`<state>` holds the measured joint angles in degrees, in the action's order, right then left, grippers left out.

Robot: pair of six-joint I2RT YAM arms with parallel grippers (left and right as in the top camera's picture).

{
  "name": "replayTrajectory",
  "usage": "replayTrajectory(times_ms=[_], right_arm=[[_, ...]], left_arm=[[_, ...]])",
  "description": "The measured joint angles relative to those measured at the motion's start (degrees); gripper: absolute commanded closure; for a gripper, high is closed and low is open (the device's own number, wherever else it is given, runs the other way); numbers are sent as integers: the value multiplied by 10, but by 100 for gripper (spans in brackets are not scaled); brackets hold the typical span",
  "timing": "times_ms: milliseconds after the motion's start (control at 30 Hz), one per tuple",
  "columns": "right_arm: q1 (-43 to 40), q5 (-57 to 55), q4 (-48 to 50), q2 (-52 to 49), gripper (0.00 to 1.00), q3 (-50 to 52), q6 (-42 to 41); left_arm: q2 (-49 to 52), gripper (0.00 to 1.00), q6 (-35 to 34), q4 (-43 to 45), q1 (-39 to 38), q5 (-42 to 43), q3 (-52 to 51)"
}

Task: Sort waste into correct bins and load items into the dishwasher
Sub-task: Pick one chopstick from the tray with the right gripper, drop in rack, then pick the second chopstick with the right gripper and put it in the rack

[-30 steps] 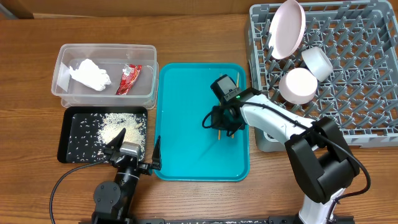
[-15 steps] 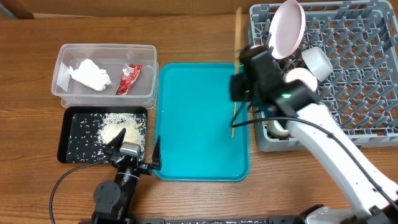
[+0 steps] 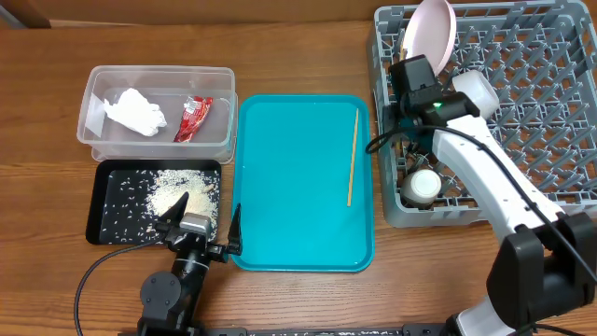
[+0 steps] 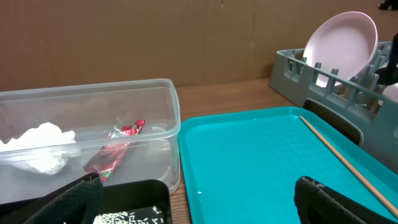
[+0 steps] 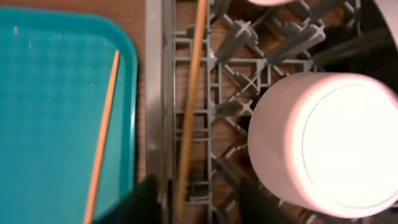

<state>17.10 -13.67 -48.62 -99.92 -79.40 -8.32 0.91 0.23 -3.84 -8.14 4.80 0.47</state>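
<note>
1. Large square grey plastic dish rack (image 3: pixel 522 140), right side of the worktop (image 3: pixel 56 280). Holds a round pale pink flat plate (image 3: pixel 430 41) standing on edge at the rear left, a small white bowl (image 3: pixel 476 91) just beside it, a pale pink bowl (image 5: pixel 329 143) mouth down, and a small cup (image 3: pixel 422 186) in the front left corner.
2. Thin wooden chopstick, first (image 5: pixel 190 106): over the rack's left edge, running lengthwise between the fingers of the right tool (image 5: pixel 199 186).
3. Right tool: fingers parted far wider than the stick, which lies close to one finger. It is not pinched.
4. Thin wooden chopstick, second (image 3: pixel 353 156): flat on the large teal tray (image 3: pixel 289 215), along its right side.
5. Clear rectangular plastic tub (image 3: pixel 93 79), left rear. Contains a crumpled white paper napkin (image 3: pixel 135 110) and a small red shiny snack wrapper (image 3: pixel 193 119), apart from each other.
6. Shallow black rectangular tray (image 3: pixel 101 224), in front of the tub. Contains loose white rice grains (image 3: pixel 177 191), heaped at the right and scattered to the left.
7. Left tool (image 3: pixel 205 222): at the front edge between the black tray and the teal tray, fingers spread wide, holding nothing.
</note>
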Motion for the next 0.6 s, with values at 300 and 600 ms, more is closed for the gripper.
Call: replayTrajectory(times_ms=[300, 600], right_arm=[[101, 70, -24, 16, 43, 0, -40], [153, 53, -3, -72, 55, 32, -125]], left_arm=[[0, 0, 0, 0, 0, 0, 0], [0, 0, 0, 0, 0, 0, 0]])
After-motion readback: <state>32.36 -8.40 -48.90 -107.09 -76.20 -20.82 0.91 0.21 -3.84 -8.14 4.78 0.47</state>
